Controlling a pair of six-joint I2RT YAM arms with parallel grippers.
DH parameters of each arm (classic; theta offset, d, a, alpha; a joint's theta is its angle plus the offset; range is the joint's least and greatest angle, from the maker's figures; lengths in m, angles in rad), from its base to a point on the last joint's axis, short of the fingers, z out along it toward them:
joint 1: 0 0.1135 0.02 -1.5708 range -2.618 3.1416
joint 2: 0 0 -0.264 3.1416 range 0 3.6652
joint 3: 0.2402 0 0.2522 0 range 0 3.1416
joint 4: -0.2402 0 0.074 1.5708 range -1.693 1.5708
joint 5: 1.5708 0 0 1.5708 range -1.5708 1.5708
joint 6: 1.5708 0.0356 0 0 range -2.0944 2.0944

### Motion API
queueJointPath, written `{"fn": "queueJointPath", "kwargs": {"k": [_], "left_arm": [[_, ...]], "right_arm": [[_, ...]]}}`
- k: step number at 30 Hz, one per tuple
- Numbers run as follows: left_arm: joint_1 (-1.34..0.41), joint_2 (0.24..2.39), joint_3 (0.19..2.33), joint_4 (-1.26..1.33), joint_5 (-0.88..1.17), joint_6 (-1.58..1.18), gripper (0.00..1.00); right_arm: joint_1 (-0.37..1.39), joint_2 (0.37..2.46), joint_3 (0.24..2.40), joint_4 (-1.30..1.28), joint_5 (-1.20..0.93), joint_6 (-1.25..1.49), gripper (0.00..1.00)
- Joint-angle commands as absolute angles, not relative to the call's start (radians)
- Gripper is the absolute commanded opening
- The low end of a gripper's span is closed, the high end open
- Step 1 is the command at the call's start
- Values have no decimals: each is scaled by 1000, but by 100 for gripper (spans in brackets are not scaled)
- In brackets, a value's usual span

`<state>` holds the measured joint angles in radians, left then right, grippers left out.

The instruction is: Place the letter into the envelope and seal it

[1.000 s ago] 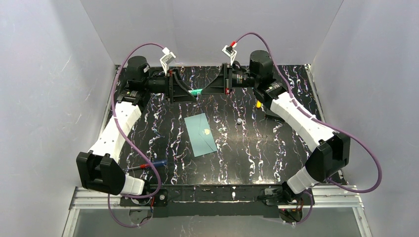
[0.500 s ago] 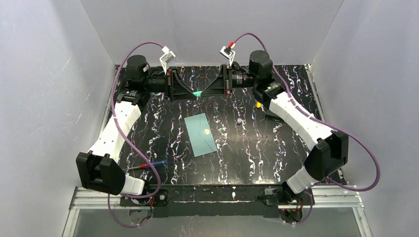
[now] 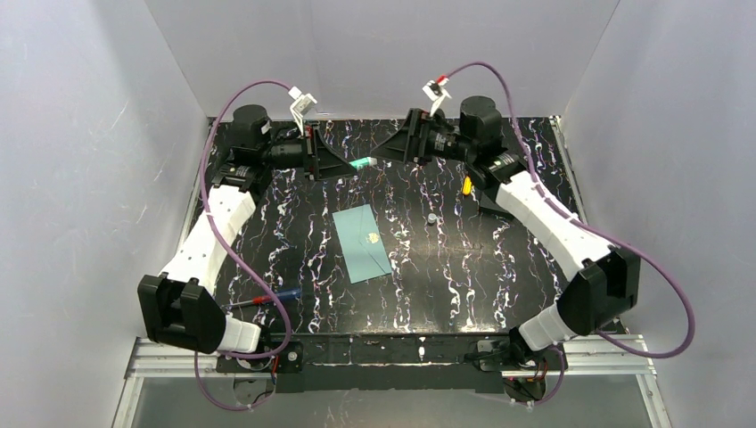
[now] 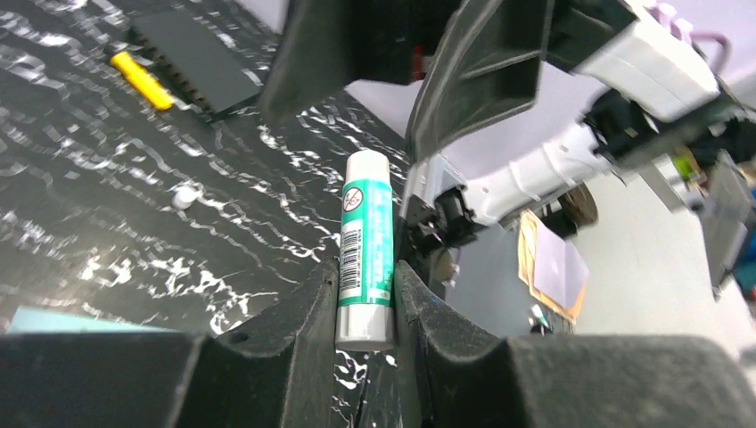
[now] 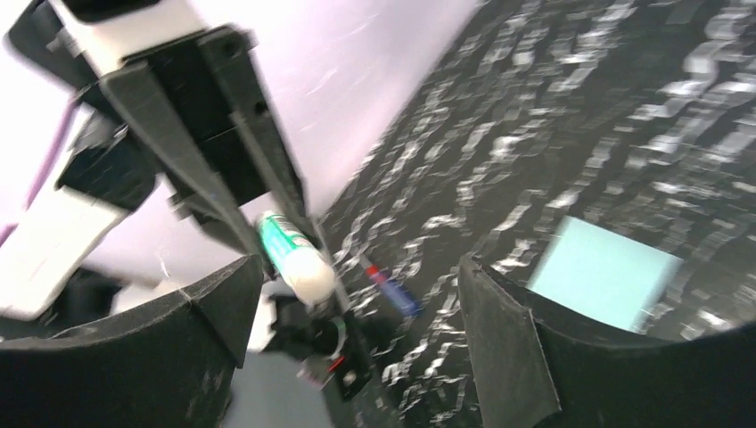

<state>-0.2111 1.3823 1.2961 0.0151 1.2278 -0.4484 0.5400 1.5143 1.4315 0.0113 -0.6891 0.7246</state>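
On my left wrist camera the only markings I can make out are on the glue stick [image 4: 365, 259]. A small round red sign [image 4: 353, 198] with a slash across it sits on the teal band. Below it a black barcode [image 4: 349, 264] runs along the tube, its digits too fine to read. My right wrist view blurs that label. From overhead, the gold seal [image 3: 370, 237] on the envelope [image 3: 357, 254] is too small to read.

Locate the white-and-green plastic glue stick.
Top view, far centre: the glue stick is clamped in the left gripper, tip toward the open right gripper.
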Motion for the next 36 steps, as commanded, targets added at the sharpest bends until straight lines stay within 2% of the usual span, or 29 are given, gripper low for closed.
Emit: {"fn": "queueJointPath", "kwargs": {"k": [1, 3, 5, 8, 20, 29, 36], "left_arm": [[-205, 1334, 1216, -24, 1027, -480, 0], [-206, 1300, 1157, -48, 944, -504, 0], [-206, 1270, 1106, -67, 886, -503, 0], [-206, 1242, 1057, -105, 834, -496, 0], [-206, 1218, 990, -104, 903, -476, 0], [-206, 1230, 994, -104, 911, -476, 0], [-206, 1241, 997, -107, 911, -471, 0]], "right_arm": [[520, 1369, 1345, -125, -224, 641, 87], [520, 1359, 1336, -245, -41, 617, 84], [520, 1391, 1342, -376, 89, 583, 76], [520, 1477, 1352, -531, 180, 527, 67], [523, 1771, 1355, -633, 124, 417, 68], [525, 1877, 1382, -567, 136, 375, 47], [527, 1874, 1360, -507, 117, 335, 27]]}}
